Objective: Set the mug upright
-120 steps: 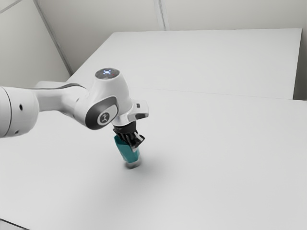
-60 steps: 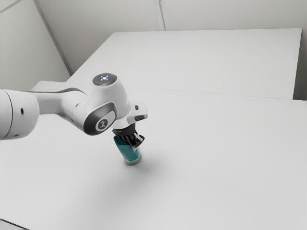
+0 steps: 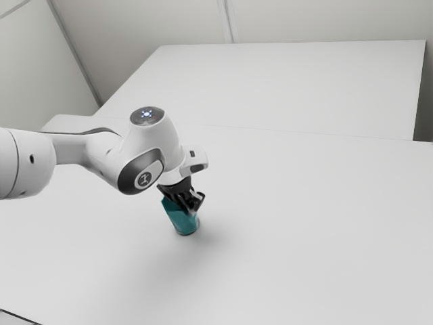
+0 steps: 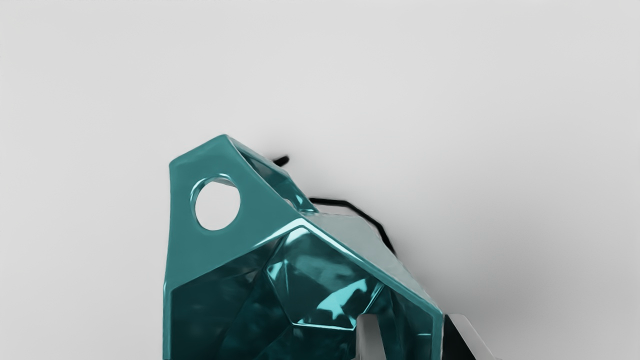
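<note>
The gripper (image 3: 191, 207) reaches down to the teal mug (image 3: 180, 220) in the exterior view, at its upper part. The mug leans, its upper end toward the exterior view's left; its lower end is low over or on the table, contact unclear. In the wrist view the gripper (image 4: 414, 336) is partly open around the wall of the mug (image 4: 192, 250), with one finger inside the mouth and the other outside. A round hole pierces the faceted handle part, away from the fingers. The mug's base is hidden there.
The white table (image 3: 304, 223) extends around the mug, with another white surface (image 3: 291, 88) behind it. Pale walls (image 3: 155, 20) stand at the back. A dark-edged corner (image 3: 20, 317) shows at the exterior view's lower left.
The arm and hand have moved down a little. The mug's upper end has lowered with the gripper, and the pale grey area under its lower end has shrunk.
</note>
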Robot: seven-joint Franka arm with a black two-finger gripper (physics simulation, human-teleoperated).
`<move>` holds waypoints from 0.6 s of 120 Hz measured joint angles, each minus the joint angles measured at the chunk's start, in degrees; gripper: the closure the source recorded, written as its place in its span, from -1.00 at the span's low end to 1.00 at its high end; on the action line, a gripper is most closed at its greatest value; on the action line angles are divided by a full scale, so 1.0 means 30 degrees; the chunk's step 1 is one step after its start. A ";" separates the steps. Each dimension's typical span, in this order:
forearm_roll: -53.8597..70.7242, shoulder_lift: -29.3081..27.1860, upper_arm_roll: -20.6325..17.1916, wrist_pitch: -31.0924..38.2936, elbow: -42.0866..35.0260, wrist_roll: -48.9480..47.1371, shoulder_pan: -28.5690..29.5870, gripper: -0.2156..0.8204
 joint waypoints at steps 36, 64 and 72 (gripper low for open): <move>-0.0274 -0.0894 -0.0107 -0.0318 0.0512 -0.0179 -0.0092 -0.13; -0.1162 -0.0589 -0.0755 -0.3701 0.3376 -0.0228 0.0750 -0.40; -0.1255 -0.0519 -0.0946 -0.4690 0.4114 -0.0233 0.0958 -0.44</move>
